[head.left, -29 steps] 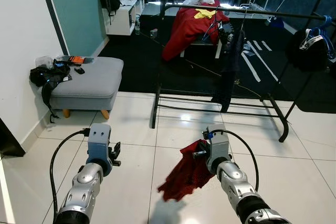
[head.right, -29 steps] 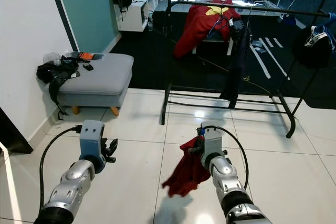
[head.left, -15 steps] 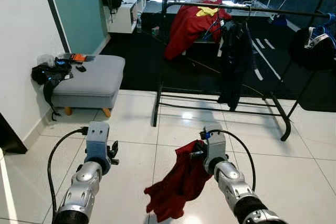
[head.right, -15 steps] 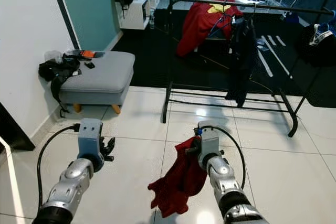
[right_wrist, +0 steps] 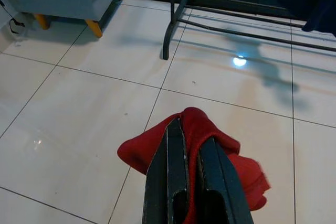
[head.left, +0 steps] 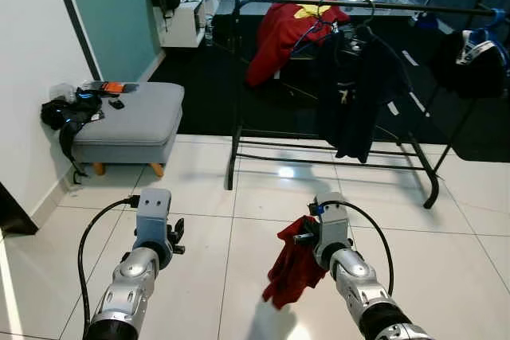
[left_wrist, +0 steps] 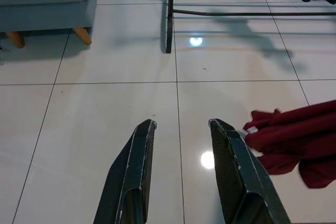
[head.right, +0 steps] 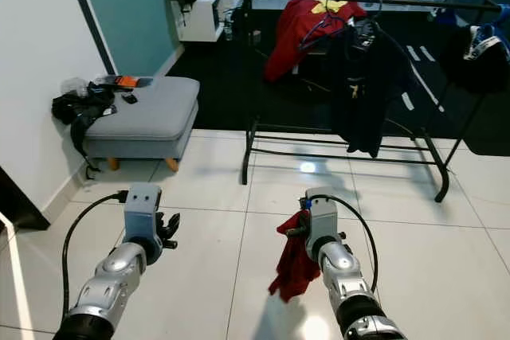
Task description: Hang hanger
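Note:
My right gripper (right_wrist: 188, 132) is shut on a dark red cloth (head.left: 293, 265) that hangs bunched below it, above the white tiles. No hanger can be made out in the cloth. My left gripper (left_wrist: 181, 124) is open and empty, held low over the floor to the left of the cloth. Ahead stands a black clothes rack (head.left: 360, 6). A black garment (head.left: 358, 93) hangs from its rail, and a red and yellow garment (head.left: 285, 31) lies draped over a low seat behind the rack.
A grey footstool (head.left: 131, 117) stands at the left by the wall, with a black bag (head.left: 64, 111) at its end. A white shelf unit (head.left: 182, 25) is at the back left. Dark bundles (head.left: 470, 61) hang at the rack's right end.
The red cloth has swung back from the lower left and now hangs bunched under my right gripper. The view has shifted a little, and the black garment on the rack spreads wider.

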